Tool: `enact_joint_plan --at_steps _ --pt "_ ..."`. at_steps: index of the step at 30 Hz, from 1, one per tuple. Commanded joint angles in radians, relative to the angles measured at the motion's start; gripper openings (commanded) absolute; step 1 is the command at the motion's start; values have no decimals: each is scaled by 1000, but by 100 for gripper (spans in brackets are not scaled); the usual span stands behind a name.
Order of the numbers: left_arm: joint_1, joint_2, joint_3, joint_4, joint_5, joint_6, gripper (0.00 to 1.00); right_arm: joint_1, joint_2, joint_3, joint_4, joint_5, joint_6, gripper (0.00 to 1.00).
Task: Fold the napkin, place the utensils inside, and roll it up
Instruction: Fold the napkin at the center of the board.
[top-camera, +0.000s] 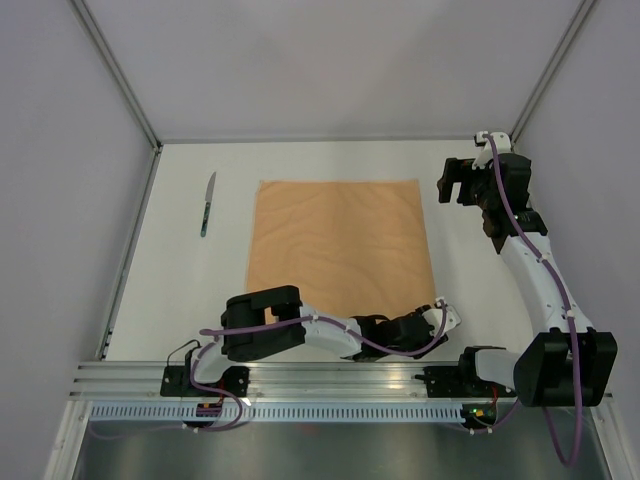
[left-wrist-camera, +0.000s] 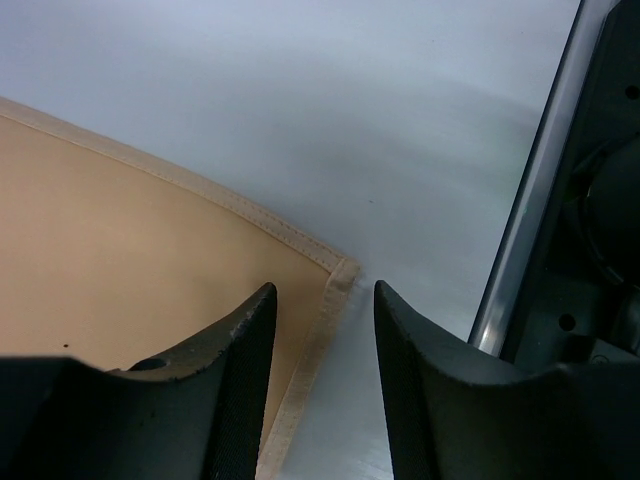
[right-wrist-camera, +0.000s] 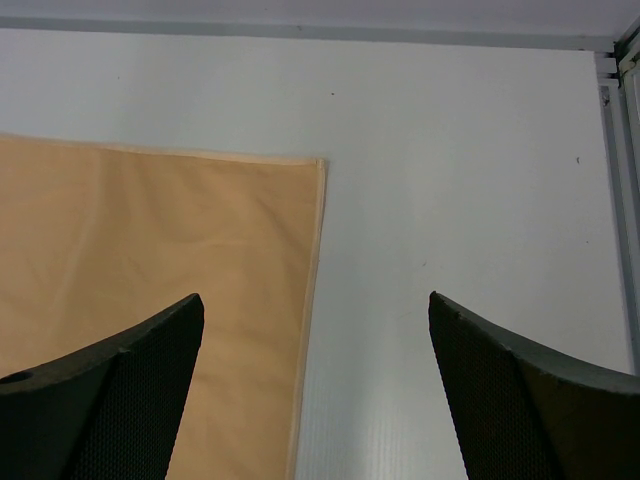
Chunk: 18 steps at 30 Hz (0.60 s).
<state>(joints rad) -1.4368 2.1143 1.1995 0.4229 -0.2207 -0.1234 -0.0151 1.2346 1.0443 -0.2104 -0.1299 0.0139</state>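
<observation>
The light orange-tan napkin (top-camera: 340, 245) lies flat and unfolded in the middle of the white table. My left gripper (top-camera: 442, 308) is low at the napkin's near right corner. In the left wrist view the left gripper (left-wrist-camera: 325, 335) is open, with the napkin's hemmed corner (left-wrist-camera: 335, 275) lying between the jaws, not pinched. My right gripper (top-camera: 452, 182) hovers beside the far right corner. In the right wrist view the right gripper (right-wrist-camera: 314, 300) is wide open and empty above the napkin's right edge (right-wrist-camera: 150, 260). A knife (top-camera: 207, 203) with a dark green handle lies to the left of the napkin.
An aluminium rail (top-camera: 330, 375) runs along the near edge and carries both arm bases. The rail (left-wrist-camera: 535, 190) also shows close to the right of my left gripper. Grey walls enclose the table on three sides, and a frame post (top-camera: 115, 75) stands at the far left.
</observation>
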Motion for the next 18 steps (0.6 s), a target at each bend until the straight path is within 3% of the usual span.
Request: enact_joint_plan --at_steps 1,18 --pt "-8 26 32 56 23 22 49 4 2 40 -11 27 1 98" --pt "-8 27 18 47 -8 4 11 4 5 40 -11 23 4 98"
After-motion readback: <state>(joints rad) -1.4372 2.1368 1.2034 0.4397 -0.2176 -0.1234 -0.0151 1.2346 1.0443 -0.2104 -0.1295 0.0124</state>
